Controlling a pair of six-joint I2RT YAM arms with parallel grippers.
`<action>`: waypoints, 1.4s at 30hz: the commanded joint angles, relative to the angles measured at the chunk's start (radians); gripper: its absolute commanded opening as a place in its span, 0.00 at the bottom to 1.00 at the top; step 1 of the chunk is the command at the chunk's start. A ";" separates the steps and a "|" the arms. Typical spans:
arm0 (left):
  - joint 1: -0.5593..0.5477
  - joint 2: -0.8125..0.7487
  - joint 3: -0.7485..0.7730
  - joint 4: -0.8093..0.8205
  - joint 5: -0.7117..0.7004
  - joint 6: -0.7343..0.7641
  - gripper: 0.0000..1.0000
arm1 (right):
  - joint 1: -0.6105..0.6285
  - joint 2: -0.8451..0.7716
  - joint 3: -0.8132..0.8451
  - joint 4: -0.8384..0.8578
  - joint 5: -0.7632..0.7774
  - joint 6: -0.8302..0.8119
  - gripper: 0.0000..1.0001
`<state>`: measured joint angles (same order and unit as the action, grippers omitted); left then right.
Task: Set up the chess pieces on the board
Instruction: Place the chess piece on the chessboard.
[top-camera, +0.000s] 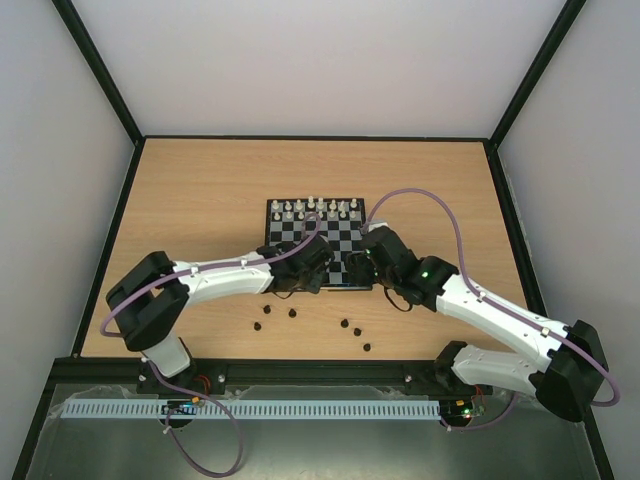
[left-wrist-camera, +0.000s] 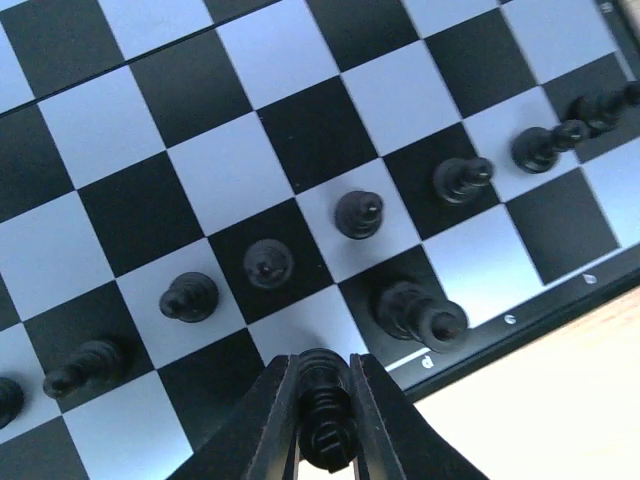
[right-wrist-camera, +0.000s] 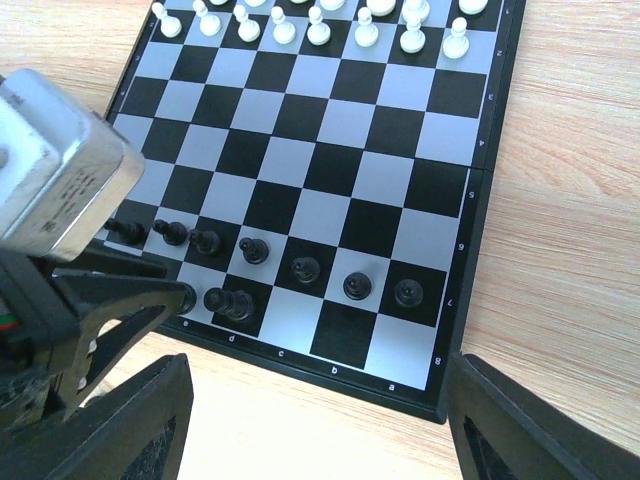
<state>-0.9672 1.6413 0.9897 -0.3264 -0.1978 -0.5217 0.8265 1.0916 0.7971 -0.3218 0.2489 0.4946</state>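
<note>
At the left wrist view's bottom centre, the left gripper (left-wrist-camera: 325, 366) clamps a black piece (left-wrist-camera: 325, 430) over the board (left-wrist-camera: 230, 170) edge. Best lowered upright onto the pale square left of the tall piece (left-wrist-camera: 420, 312), without nudging it. The right gripper (right-wrist-camera: 320, 375) gapes empty.

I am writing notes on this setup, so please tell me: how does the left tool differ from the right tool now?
The left tool is shut on a black chess piece; the right tool stands open and holds nothing. The left tool is near the middle of the board's near edge; the right tool is further right along it. Both hang over its black side.
</note>
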 joint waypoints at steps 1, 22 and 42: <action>0.019 0.029 0.031 -0.029 -0.015 0.024 0.16 | -0.002 -0.016 -0.015 -0.004 -0.006 -0.001 0.70; 0.036 0.058 0.023 0.018 -0.003 0.034 0.20 | -0.002 -0.007 -0.016 0.002 -0.012 -0.003 0.70; 0.036 0.043 0.007 0.030 0.025 0.027 0.22 | -0.003 0.005 -0.019 0.007 -0.018 -0.005 0.70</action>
<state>-0.9371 1.6867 0.9977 -0.3000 -0.1791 -0.4976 0.8265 1.0920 0.7933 -0.3149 0.2348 0.4942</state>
